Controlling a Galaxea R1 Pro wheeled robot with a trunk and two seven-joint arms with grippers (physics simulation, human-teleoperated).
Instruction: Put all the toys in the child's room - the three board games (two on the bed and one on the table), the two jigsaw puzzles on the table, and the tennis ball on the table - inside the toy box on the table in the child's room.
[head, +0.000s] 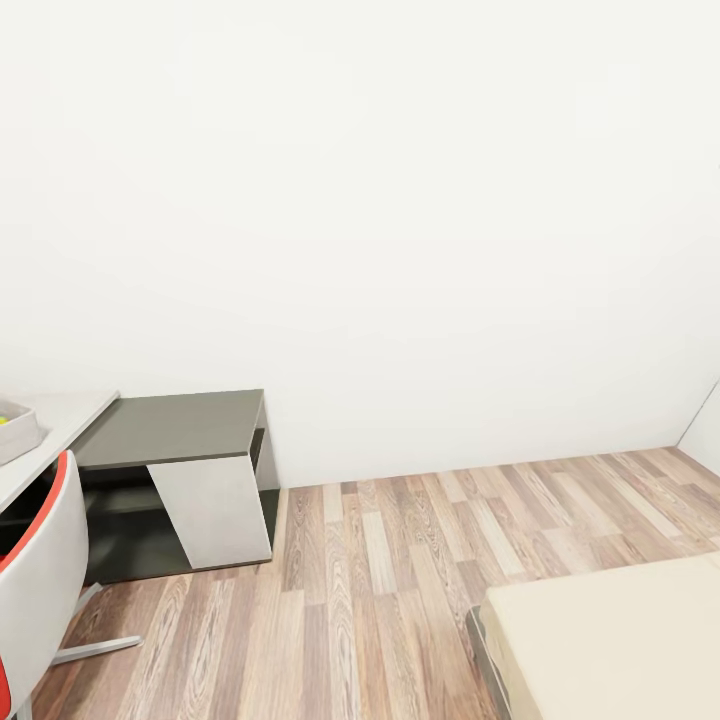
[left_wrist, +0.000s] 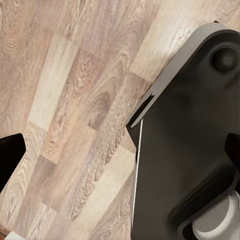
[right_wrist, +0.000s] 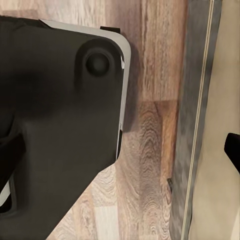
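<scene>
Two places to go between: table (head: 60, 415) on the left, bed (head: 610, 640) low on the right. Out on the wood floor (head: 380, 560), facing a bare white wall. No toy within reach.

Can see just a corner of the toy box (head: 15, 432) at the left edge, sitting on the table, with a bit of yellow-green inside. Maybe the ball, but too small to tell. Joined to the table, a lower dark cabinet (head: 175, 425). In front of the table, a white chair (head: 40, 570) with a red rim. Nothing lying on the bit of bed in view.

Looking down the left wrist: floor, the robot's own dark base (left_wrist: 190, 150), and two dark fingertips, one (left_wrist: 10, 155) at each side edge. Looking down the right wrist: the same dark base, floor, the grey side of the bed, and two dark fingertips, one at each side edge. Jaws spread or pressed together? Spread, on both sides. Nothing seen pinched.

Looks like a travel step, most likely heading to fetch a game from the bed. Next: turn the base toward the bed, get close, bring the games into view, then reach down with jaws wide. Mind the chair and the bed edge while turning.
</scene>
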